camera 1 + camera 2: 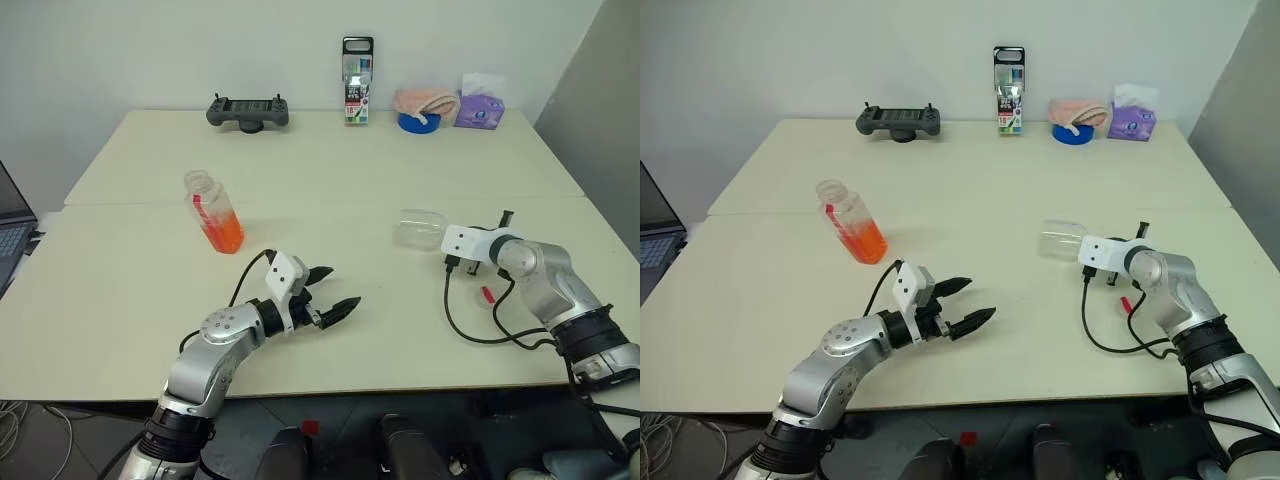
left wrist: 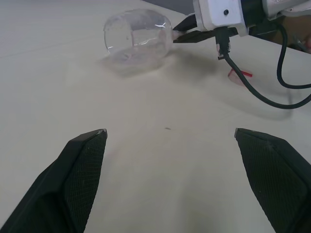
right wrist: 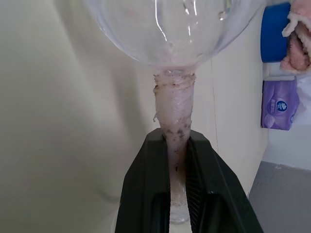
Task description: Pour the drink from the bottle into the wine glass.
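1. Two things matter at this stage, and neither is ready for pouring: the bottle stands uncapped on the left part of the table, apart from both arms, and the wine glass lies on its side on the right part.
2. Left to right, the bottle comes first — upright, mouth open, the drink filling roughly its lower third as bright orange liquid. None has been poured, as far as the pictures show.
3. Next, near the front edge, the left gripper hovers just above the tabletop with its two black fingers spread wide and nothing between them, pointing toward the glass.
4. Further right, the wine glass rests on the table, bowl toward the bottle side, clear and empty.
5. At its stem, the right gripper has its fingers pinched tight on the stem just below the bowl — a grip, but the glass is not yet stood up.
6. Judged from this, the task is early: the glass must be set upright, the bottle grasped and tipped over it.
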You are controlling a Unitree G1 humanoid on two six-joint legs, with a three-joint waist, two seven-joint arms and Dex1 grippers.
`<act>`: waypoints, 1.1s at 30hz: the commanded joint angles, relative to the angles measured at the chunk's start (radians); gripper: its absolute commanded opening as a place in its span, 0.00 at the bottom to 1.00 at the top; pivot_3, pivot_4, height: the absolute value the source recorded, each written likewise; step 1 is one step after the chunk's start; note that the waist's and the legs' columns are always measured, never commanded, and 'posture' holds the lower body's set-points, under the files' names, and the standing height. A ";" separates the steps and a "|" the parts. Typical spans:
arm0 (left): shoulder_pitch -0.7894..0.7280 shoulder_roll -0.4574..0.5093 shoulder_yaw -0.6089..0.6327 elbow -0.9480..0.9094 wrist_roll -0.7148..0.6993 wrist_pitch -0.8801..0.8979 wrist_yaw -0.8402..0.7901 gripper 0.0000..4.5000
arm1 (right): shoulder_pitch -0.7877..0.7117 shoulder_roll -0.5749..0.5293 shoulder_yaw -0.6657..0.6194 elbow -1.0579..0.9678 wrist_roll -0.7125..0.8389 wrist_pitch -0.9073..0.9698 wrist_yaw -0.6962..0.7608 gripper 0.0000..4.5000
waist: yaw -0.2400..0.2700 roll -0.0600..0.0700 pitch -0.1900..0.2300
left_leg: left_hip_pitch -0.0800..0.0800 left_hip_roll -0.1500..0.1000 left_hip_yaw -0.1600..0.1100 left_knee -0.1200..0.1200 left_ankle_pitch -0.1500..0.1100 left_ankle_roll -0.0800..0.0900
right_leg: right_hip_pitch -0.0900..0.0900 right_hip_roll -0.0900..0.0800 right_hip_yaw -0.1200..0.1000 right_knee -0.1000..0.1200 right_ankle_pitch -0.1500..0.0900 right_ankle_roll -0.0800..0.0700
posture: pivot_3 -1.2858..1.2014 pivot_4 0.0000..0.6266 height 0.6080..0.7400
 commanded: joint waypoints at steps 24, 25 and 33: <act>0.218 0.099 0.297 -0.266 -0.218 0.179 0.107 1.00 | -0.096 0.749 -0.219 0.454 0.469 -0.121 -0.201 0.03 | 0.005 0.001 -0.001 | 0.007 0.004 -0.002 -0.003 -0.001 -0.001 | 0.003 0.004 -0.003 0.003 -0.003 -0.008 | 0.52 0.24 1.00; 0.212 0.101 0.298 -0.259 -0.218 0.178 0.106 1.00 | -0.076 0.734 -0.218 0.442 0.470 -0.109 -0.194 0.03 | 0.004 0.001 -0.002 | 0.010 0.004 -0.002 -0.004 -0.001 -0.001 | 0.006 0.004 -0.003 0.003 -0.004 -0.009 | 0.52 0.24 1.00; 0.192 0.118 0.301 -0.219 -0.208 0.170 0.089 1.00 | 0.104 0.627 -0.150 0.240 0.467 0.009 -0.076 0.03 | 0.010 0.003 -0.011 | 0.014 0.004 -0.004 -0.005 -0.002 -0.004 | 0.012 0.004 -0.005 0.001 -0.009 -0.004 | 0.52 0.24 1.00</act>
